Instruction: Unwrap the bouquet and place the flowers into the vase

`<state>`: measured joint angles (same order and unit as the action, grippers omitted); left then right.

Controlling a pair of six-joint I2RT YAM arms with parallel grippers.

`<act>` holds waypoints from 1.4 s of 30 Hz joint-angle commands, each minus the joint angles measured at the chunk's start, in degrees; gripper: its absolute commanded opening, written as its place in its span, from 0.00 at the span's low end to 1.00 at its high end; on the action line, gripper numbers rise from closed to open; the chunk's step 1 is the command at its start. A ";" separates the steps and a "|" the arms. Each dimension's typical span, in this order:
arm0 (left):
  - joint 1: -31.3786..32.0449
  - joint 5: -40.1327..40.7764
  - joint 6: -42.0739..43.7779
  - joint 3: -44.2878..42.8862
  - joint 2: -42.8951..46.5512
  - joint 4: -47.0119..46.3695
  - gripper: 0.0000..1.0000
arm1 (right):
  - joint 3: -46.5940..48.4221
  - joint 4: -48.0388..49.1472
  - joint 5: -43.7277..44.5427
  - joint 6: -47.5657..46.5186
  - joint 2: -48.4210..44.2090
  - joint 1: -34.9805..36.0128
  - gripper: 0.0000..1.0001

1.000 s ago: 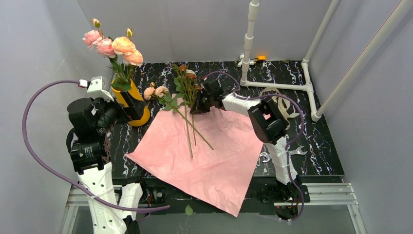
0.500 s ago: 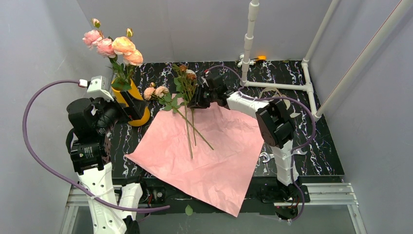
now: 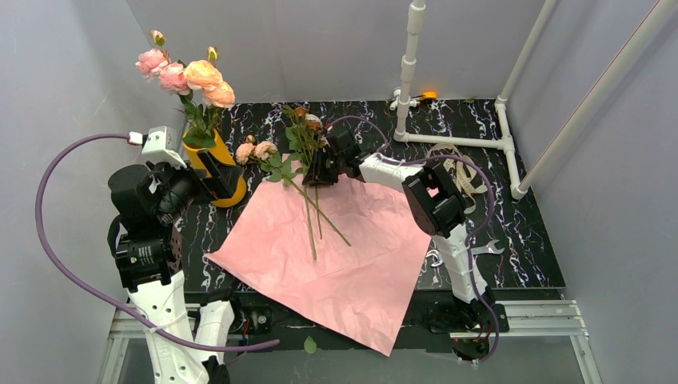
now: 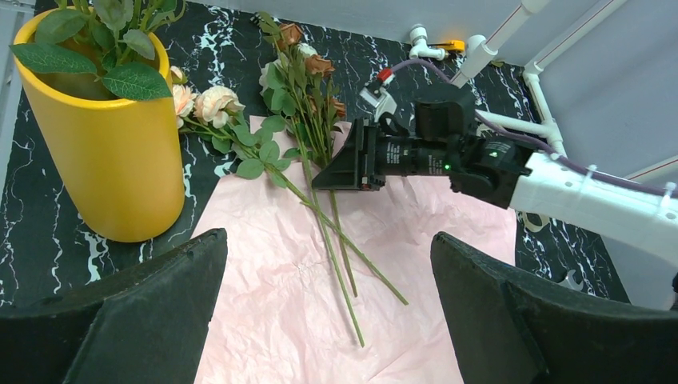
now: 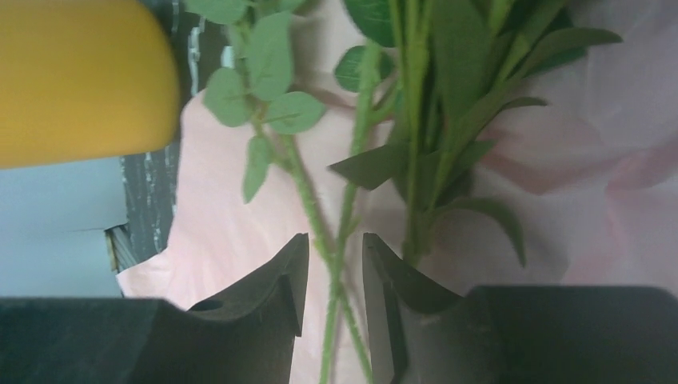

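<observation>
- Right fingers are cracked open a bit, with one thin green stem running up the gap between them. Doesn't look like either side is actually squeezing it.
- That stem belongs to the loose flowers lying on the pink paper. In the top view their heads point to 12 o'clock and the bare stem ends to 6. A couple of peach blooms fan off toward 10 o'clock, close to the vase.
- Vase is the mustard-yellow one, upright on the counter at 9 o'clock from the loose stems. Pink and peach roses are already standing in it.
- Left fingers are spread wide with nothing between them, sitting right by the vase on its 8 o'clock side.
- The paper is opened out flat, and its 6 o'clock corner hangs over the near counter edge.
- White pipes stand at the back, around 1 o'clock.
</observation>
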<state>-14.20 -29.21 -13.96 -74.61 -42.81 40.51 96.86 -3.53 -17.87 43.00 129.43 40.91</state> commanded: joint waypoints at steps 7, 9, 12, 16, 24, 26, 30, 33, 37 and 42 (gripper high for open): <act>-0.38 -1.58 -0.11 -0.31 0.36 -0.61 0.98 | 5.44 2.87 -6.44 2.88 7.35 -0.04 0.42; -0.31 -1.67 -0.17 -0.24 0.19 -0.61 0.98 | 4.58 7.19 -9.63 5.23 8.47 -0.12 0.43; -0.29 -1.80 -0.26 -0.12 -0.02 -0.69 0.98 | 3.38 12.57 -13.53 10.36 10.33 -0.21 0.43; -0.31 -1.68 -0.13 0.20 -0.04 -0.70 0.98 | 2.10 16.29 -14.94 14.25 11.94 -0.44 0.32; -0.38 -2.00 -0.38 0.95 0.00 -0.85 0.98 | -3.08 20.22 -15.00 16.98 7.84 -3.02 0.06; -0.36 -2.31 -0.82 0.94 -0.13 -0.96 0.98 | -4.43 20.88 -14.85 17.36 5.98 -3.51 0.11; -0.32 -2.60 -1.46 0.68 -0.11 -0.96 0.98 | -7.96 20.57 -12.95 17.02 2.27 -4.18 0.48; -0.29 -2.93 -1.87 0.54 0.09 -0.96 0.98 | -9.08 20.19 -11.95 16.78 1.35 -4.53 0.48; -0.38 -3.22 -2.43 0.49 0.00 -0.96 0.98 | -8.37 20.13 -11.49 17.27 2.60 -4.62 0.45; -0.34 -3.22 -2.22 0.57 -0.25 -0.96 0.98 | -6.03 20.10 -11.69 18.42 5.64 -4.59 0.45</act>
<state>-14.20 -31.03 -16.05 -74.17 -42.92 40.34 88.51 16.27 -30.13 60.34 133.05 36.23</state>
